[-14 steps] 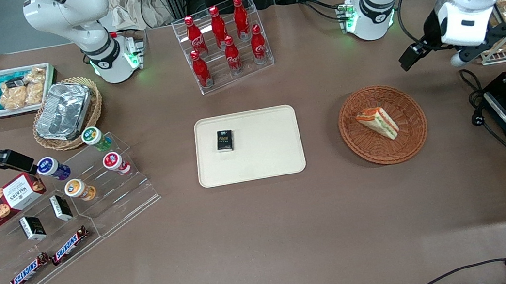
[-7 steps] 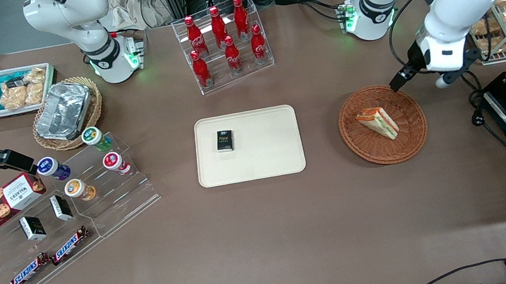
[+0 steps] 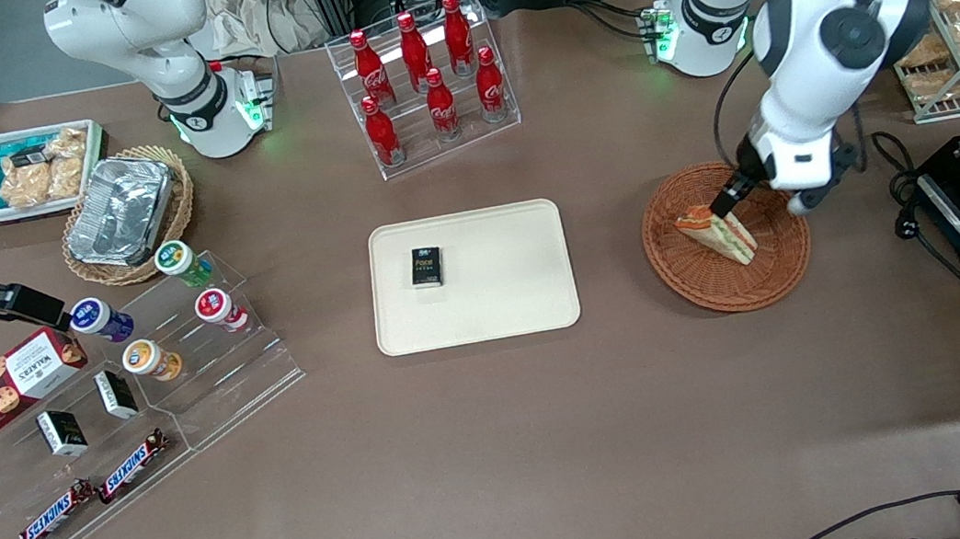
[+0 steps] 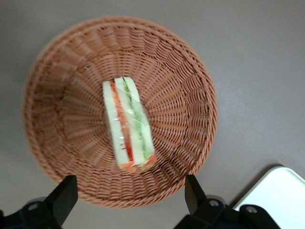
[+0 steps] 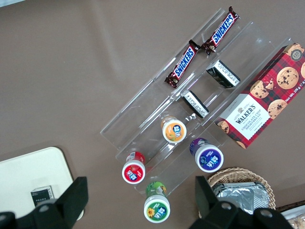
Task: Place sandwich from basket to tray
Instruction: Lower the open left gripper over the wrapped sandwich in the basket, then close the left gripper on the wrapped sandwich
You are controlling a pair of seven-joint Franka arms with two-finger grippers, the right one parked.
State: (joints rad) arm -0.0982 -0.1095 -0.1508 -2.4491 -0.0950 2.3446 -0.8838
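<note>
Descending from the basket's one-o'clock rim, the spread-fingered end effector (image 4: 128, 202) is now hovering over the triangular white-bread sandwich (image 3: 716, 234) in the round reddish-brown wicker basket (image 3: 704, 282); next it needs lowering astride the wedge.

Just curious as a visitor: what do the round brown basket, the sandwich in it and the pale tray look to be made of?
The basket looks like woven wicker, reddish-brown with ribbed strands. The sandwich seems glossy, maybe plastic-wrapped or a replica. The tray looks like smooth matte cream plastic. The gripper hovers above the basket, its jaws open.
</note>
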